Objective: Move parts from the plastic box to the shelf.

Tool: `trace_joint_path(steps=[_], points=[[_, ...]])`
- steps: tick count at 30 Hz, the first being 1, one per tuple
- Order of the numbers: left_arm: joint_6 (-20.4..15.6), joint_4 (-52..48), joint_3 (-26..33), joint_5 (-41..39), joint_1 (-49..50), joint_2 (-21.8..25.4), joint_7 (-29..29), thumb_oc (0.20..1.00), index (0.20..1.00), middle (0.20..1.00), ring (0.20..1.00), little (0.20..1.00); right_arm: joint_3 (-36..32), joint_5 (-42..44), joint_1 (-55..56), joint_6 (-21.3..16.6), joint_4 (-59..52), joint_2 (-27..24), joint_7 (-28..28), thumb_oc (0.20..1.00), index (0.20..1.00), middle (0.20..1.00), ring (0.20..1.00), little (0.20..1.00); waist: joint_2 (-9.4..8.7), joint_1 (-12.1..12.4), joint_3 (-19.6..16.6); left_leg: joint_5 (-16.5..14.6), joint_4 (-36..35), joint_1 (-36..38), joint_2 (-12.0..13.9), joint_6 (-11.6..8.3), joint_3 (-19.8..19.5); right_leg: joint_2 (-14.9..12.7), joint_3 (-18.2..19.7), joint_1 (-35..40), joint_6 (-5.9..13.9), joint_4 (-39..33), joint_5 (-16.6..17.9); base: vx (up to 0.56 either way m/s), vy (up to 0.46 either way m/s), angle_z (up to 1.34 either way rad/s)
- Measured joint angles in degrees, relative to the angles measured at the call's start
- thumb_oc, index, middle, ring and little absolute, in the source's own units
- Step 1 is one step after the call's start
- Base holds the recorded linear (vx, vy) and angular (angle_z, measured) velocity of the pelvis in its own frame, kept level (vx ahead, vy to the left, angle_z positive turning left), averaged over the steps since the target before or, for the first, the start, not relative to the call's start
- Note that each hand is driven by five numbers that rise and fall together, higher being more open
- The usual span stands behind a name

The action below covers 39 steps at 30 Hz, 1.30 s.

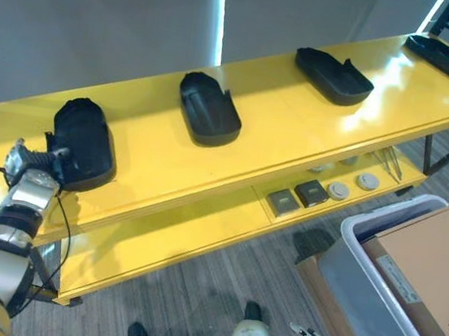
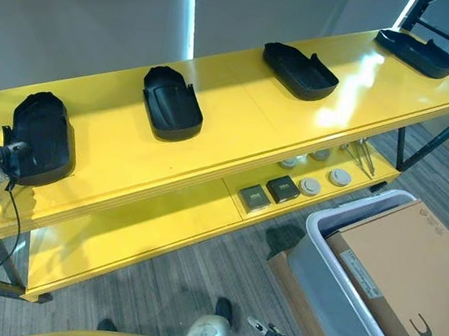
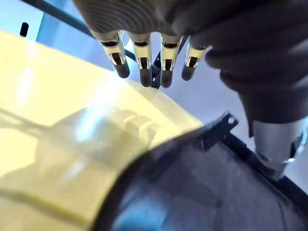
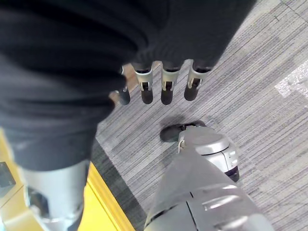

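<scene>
The leftmost black part (image 1: pixel 82 144) lay on the yellow shelf's (image 1: pixel 269 141) top board, first of four spaced along it. It looked a light, stiff, smooth moulding, best held by its raised rim. The left hand (image 3: pixel 144 62) hovered beside it, fingers straight; the right hand (image 4: pixel 159 84) hung relaxed, empty, near the plastic box (image 1: pixel 359 271).

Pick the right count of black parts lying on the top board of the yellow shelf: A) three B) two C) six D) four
D: four black parts lie in a row along the yellow shelf: one by the left hand, then a second, a third, and a fourth at the far end.
</scene>
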Motion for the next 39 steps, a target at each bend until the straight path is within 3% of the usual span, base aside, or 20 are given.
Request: trace_joint_path(steps=[5, 8, 11, 13, 14, 16, 18, 23, 24, 25, 26, 31, 36, 39], points=[[-3.1, -9.4, 0.4, 2.3, 0.2, 4.9, 1.9, 1.0, 1.0, 1.0, 1.0, 1.0, 0.0, -4.7, 0.3, -0.1, 0.0, 0.1, 0.1, 1.0, 1.0, 1.0, 1.0, 1.0, -0.09, 2.2, 0.0, 0.1, 0.0, 0.0, 0.0, 0.18, -0.5, 0.0, -0.5, 0.7, 0.05, -0.6, 0.4, -0.01, -0.001, 0.06], [-5.6, -23.7, 1.3, 3.3, 3.7, 9.8, 2.5, 1.0, 1.0, 1.0, 1.0, 1.0, 0.1, -6.6, 1.2, -0.1, -3.7, 0.1, 0.1, 1.0, 1.0, 1.0, 1.0, 1.0, -0.09, 3.5, 0.0, 0.1, 0.0, 0.1, 0.0, 0.13, -1.8, 0.0, -1.7, 2.3, 0.07, -1.3, 0.4, -0.03, -0.008, 0.19], [-10.7, -39.9, 8.1, 2.9, 10.8, 10.0, 2.0, 1.0, 1.0, 1.0, 1.0, 1.0, 0.0, -6.1, 0.8, 0.1, -4.1, 1.4, -0.2, 1.0, 1.0, 1.0, 1.0, 1.0, -0.05, 5.9, -0.1, 0.4, 0.0, 0.2, -0.1, 0.47, -2.4, 0.0, -2.5, 3.0, 0.15, -1.4, 0.3, -0.02, -0.013, 0.11], [-11.7, -50.2, 12.3, 0.8, 15.9, 6.4, 0.5, 1.0, 1.0, 1.0, 1.0, 1.0, -0.9, -6.0, 1.2, 0.0, -4.0, 3.2, -0.9, 1.0, 1.0, 1.0, 1.0, 1.0, -0.37, 6.4, -0.2, 0.2, 0.0, 0.6, -0.1, 0.35, -3.3, -0.1, -3.3, 4.2, 0.21, -1.7, -0.1, -0.02, -0.017, 0.19], [-13.9, -54.7, 12.9, -1.9, 19.7, 3.7, -1.1, 1.0, 1.0, 1.0, 1.0, 1.0, -1.2, -6.1, 1.4, -0.1, -4.2, 4.8, -1.2, 1.0, 1.0, 1.0, 1.0, 1.0, -0.3, 7.7, -0.8, -0.1, 0.0, 0.7, -0.1, 0.0, -3.4, -0.1, -3.5, 4.0, 0.28, -1.2, -1.1, -0.02, -0.025, 0.12], [-16.5, -61.8, 17.1, -7.9, 27.7, -4.0, -7.0, 1.0, 1.0, 1.0, 1.0, 1.0, -1.7, -6.1, 1.4, -0.3, -4.6, 7.0, -1.8, 1.0, 1.0, 1.0, 1.0, 1.0, -0.17, 8.3, -1.1, -0.2, 0.0, 0.5, -0.1, 0.01, -3.6, -0.3, -3.7, 4.1, 0.34, -1.2, -1.2, -0.02, -0.032, 0.06], [-18.1, -65.1, 16.9, -11.8, 35.5, -10.5, -14.1, 1.0, 1.0, 1.0, 1.0, 1.0, -1.7, -6.1, 2.0, -0.3, -4.6, 8.3, -2.6, 1.0, 1.0, 1.0, 1.0, 1.0, -0.3, 9.6, -1.2, 0.0, 0.0, 0.2, -0.1, 0.19, -4.2, -0.2, -4.5, 4.0, 0.25, -1.2, -1.2, -0.04, -0.047, 0.13], [-19.7, -64.9, 14.2, -15.0, 41.2, -12.7, -22.3, 1.0, 1.0, 1.0, 1.0, 1.0, -1.8, -5.3, 2.6, -1.2, -2.9, 8.4, -4.0, 1.0, 1.0, 1.0, 1.0, 1.0, -0.96, 12.1, -1.4, 0.0, 0.0, -0.4, 0.0, 0.13, -4.9, -0.3, -5.0, 3.8, 0.2, -1.1, -1.4, -0.04, -0.03, 0.08], [-19.8, -64.9, 13.7, -16.0, 41.4, -12.8, -23.2, 0.89, 0.89, 0.89, 0.89, 0.89, -1.8, -4.7, 2.6, -1.5, -2.0, 8.4, -4.2, 1.0, 1.0, 1.0, 1.0, 1.0, -1.04, 12.5, -1.5, 0.0, 0.0, -0.4, 0.0, 0.13, -4.9, -0.3, -5.0, 3.8, 0.19, -1.1, -1.4, -0.04, -0.016, 0.01], [-20.0, -64.8, 13.6, -17.3, 41.4, -13.1, -23.8, 0.382, 0.382, 0.382, 0.382, 0.382, -1.7, -4.0, 2.6, -1.8, -1.5, 8.4, -4.7, 1.0, 1.0, 1.0, 1.0, 1.0, -1.06, 12.7, -1.5, 0.0, 0.0, -0.5, 0.0, 0.12, -5.0, -0.3, -5.0, 3.8, 0.19, -1.1, -1.4, -0.04, -0.016, 0.01], [-20.9, -64.6, 13.0, -18.3, 41.6, -13.3, -24.1, 0.2, 0.2, 0.2, 0.2, 0.2, -1.7, -3.3, 2.8, -2.6, -1.1, 8.4, -4.9, 1.0, 1.0, 1.0, 1.0, 1.0, -1.01, 12.9, -1.5, 0.0, 0.0, -0.6, 0.0, 0.16, -5.0, -0.3, -5.0, 3.8, 0.17, -1.1, -1.4, -0.04, -0.021, 0.02], [-25.7, -62.7, 9.2, -19.3, 41.2, -14.2, -21.1, 0.2, 0.2, 0.2, 0.2, 0.2, 0.2, -1.7, 2.9, -3.8, 0.7, 8.3, -5.0, 1.0, 1.0, 1.0, 1.0, 1.0, -0.96, 12.2, -1.6, 0.2, 0.0, -1.4, 0.0, 0.29, -4.9, -0.2, -4.9, 2.9, 0.03, -1.0, -1.2, 0.0, -0.003, -0.02], [-26.7, -61.4, 8.7, -17.0, 37.0, -14.1, -17.4, 0.2, 0.2, 0.2, 0.2, 0.2, 1.0, -1.4, 2.4, -5.0, 3.1, 8.2, -5.0, 1.0, 1.0, 1.0, 1.0, 1.0, -0.74, 10.8, -1.7, 0.5, 0.0, -1.3, -0.1, 0.67, -4.8, -0.3, -4.8, 3.1, -0.17, -1.1, -0.9, 0.0, 0.0, 0.0], [-26.6, -53.9, 6.1, -17.0, 33.1, -14.2, -13.0, 0.2, 0.2, 0.2, 0.2, 0.2, 1.0, -1.7, 2.4, -5.1, 4.1, 7.4, -4.9, 1.0, 1.0, 1.0, 1.0, 1.0, -0.29, 9.4, -2.5, 0.4, 0.0, -1.1, -0.1, 0.5, -4.6, -0.2, -4.6, 2.8, 0.14, -0.9, -0.9, 0.03, -0.007, -0.02]])
